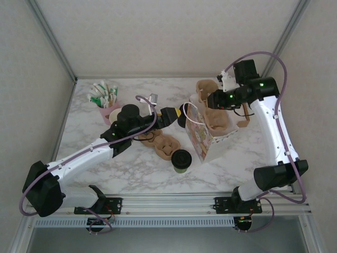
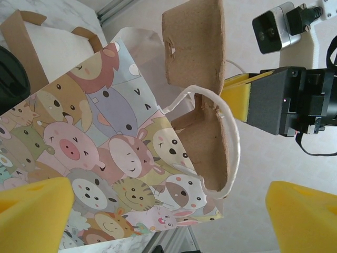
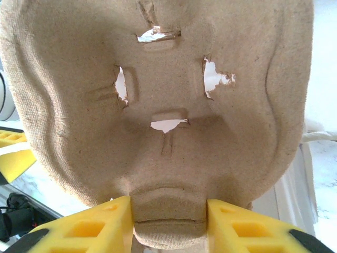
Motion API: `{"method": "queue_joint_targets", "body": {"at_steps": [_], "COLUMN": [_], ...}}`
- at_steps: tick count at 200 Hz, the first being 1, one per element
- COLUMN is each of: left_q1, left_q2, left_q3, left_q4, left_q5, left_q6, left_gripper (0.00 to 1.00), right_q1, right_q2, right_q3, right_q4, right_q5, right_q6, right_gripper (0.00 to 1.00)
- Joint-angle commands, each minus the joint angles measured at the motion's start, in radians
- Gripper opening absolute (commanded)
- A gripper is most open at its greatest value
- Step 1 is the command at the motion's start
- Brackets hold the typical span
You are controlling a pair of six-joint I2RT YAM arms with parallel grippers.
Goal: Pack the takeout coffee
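The takeout coffee [image 1: 181, 159], a small olive-green cup with a black lid, stands on the marble table in front of the cartoon-animal paper bag [image 1: 202, 136]. My right gripper [image 1: 211, 100] is shut on a tab of a pulp cup carrier [image 3: 158, 95], which hangs upright over the bag's open mouth with its lower end inside [image 1: 218, 120]. My left gripper [image 1: 182, 113] is open at the bag's left side. Its yellow fingers [image 2: 31, 216] stand wide either side of the bag's upper corner [image 2: 174, 200], near the white handle loop [image 2: 233, 142].
A second pulp carrier [image 1: 163, 143] lies on the table under my left arm. A pink cup of sachets [image 1: 104, 99] stands at the back left. A brown stand [image 1: 245, 118] sits right of the bag. White walls close in the back and sides.
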Motion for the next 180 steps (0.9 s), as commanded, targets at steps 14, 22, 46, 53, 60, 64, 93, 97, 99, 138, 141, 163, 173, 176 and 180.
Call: {"method": "queue_joint_targets", "body": {"at_steps": [14,22,46,53,60,64,93,97,99,138,141,163,173,176,180], "left_q1": [-0.017,-0.019,-0.026,-0.028,-0.030,-0.030,-0.036,-0.038,-0.037,-0.046,-0.046,-0.047,-0.049,-0.048,-0.049], "left_q2": [0.020,0.024,0.032,0.035,0.036,0.038,0.050,0.053,0.054,0.073,0.075,0.086,0.089,0.090,0.091], "left_q3": [0.048,0.052,0.067,0.069,0.073,0.075,0.088,0.089,0.089,0.105,0.106,0.114,0.117,0.117,0.117], "left_q4": [0.026,0.027,0.026,0.026,0.026,0.026,0.026,0.026,0.026,0.026,0.026,0.026,0.026,0.026,0.027], "left_q5": [0.028,0.028,0.028,0.026,0.025,0.025,0.025,0.026,0.025,0.026,0.026,0.028,0.028,0.028,0.028], "left_q6": [0.013,0.013,0.011,0.011,0.011,0.011,0.011,0.011,0.011,0.008,0.008,0.008,0.007,0.007,0.006], "left_gripper": [0.94,0.94,0.91,0.91,0.89,0.88,0.82,0.81,0.81,0.73,0.72,0.66,0.65,0.64,0.64], "right_q1": [-0.005,-0.006,-0.007,-0.006,-0.006,-0.007,-0.007,-0.006,-0.006,-0.001,0.000,0.011,0.018,0.020,0.022], "right_q2": [-0.042,-0.046,-0.059,-0.064,-0.070,-0.072,-0.082,-0.083,-0.084,-0.085,-0.085,-0.084,-0.084,-0.084,-0.083], "right_q3": [-0.011,-0.012,-0.023,-0.031,-0.038,-0.043,-0.068,-0.070,-0.071,-0.081,-0.082,-0.091,-0.097,-0.099,-0.100], "right_q4": [-0.010,-0.012,-0.015,-0.015,-0.015,-0.015,-0.012,-0.012,-0.012,-0.009,-0.008,-0.008,-0.008,-0.007,-0.008], "right_q5": [0.024,0.026,0.038,0.042,0.046,0.050,0.066,0.064,0.062,0.057,0.057,0.070,0.075,0.076,0.078], "right_q6": [-0.015,-0.015,-0.011,-0.009,-0.009,-0.009,-0.010,-0.010,-0.011,-0.013,-0.013,-0.016,-0.018,-0.019,-0.019], "right_gripper": [0.38,0.38,0.38,0.38,0.38,0.38,0.38,0.38,0.38,0.37,0.37,0.37,0.38,0.38,0.38]}}
